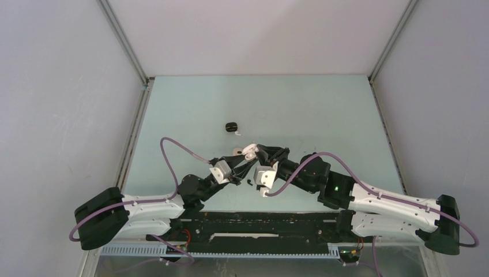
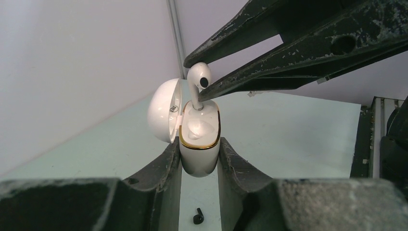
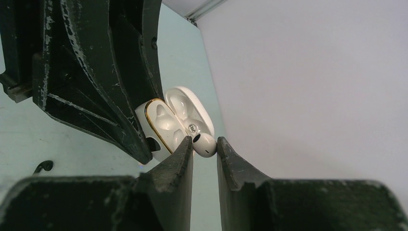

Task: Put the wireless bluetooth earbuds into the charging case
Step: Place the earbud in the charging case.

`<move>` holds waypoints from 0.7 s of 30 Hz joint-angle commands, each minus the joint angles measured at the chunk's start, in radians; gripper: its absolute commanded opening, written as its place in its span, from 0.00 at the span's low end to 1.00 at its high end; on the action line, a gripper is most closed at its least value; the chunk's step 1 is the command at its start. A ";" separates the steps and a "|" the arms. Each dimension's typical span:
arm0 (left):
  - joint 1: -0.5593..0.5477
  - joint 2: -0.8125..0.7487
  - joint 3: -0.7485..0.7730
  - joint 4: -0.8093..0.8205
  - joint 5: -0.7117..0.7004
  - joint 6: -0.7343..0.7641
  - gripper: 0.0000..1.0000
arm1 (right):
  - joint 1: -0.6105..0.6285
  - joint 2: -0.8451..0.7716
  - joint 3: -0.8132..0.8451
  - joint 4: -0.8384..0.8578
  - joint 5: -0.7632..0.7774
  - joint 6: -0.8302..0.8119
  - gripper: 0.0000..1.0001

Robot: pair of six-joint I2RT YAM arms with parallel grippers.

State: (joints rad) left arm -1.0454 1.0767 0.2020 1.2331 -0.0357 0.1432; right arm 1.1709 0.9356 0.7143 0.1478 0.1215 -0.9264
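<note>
My left gripper (image 2: 199,144) is clamped on the white charging case (image 2: 198,166), one finger pressed against each flank of its rounded body; the case stands upright between them, raised above the pale green table (image 2: 288,130), with its gold-trimmed mouth facing up and its lid (image 2: 161,110) swung open to one side. My right gripper (image 3: 204,144) reaches in from the opposite direction and is pinched on a white earbud (image 2: 198,77); the two fingertips squeeze the bulbous head, and the short stem hangs down toward the case. From the left wrist the end of the stem meets the far edge of the gold rim, just at the moulded hollow (whether it has entered the socket I cannot tell); from the right wrist the bud sits close beside the open lid, whose inside shows two shaped recesses. Below the case, lying loose on the table, is a black earbud (image 2: 197,217), well apart from both sets of fingers. In the overhead view my two arms meet near the middle of the table, fingertips almost together; farther back, on its own, sits a small black case (image 1: 231,126) with a tiny white piece (image 1: 237,133) just beside it, too small to identify.
</note>
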 commanded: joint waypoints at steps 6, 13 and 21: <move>-0.005 -0.012 -0.013 0.091 -0.023 0.029 0.01 | 0.014 0.007 -0.001 -0.059 -0.025 -0.018 0.01; -0.005 -0.013 -0.013 0.091 -0.027 0.029 0.01 | 0.023 0.019 -0.001 -0.071 -0.020 -0.068 0.02; -0.005 -0.012 -0.012 0.094 -0.038 0.026 0.01 | 0.043 0.046 -0.001 -0.072 0.013 -0.126 0.03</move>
State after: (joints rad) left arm -1.0473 1.0771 0.1886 1.2236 -0.0498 0.1432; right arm 1.1938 0.9634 0.7147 0.1146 0.1406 -1.0325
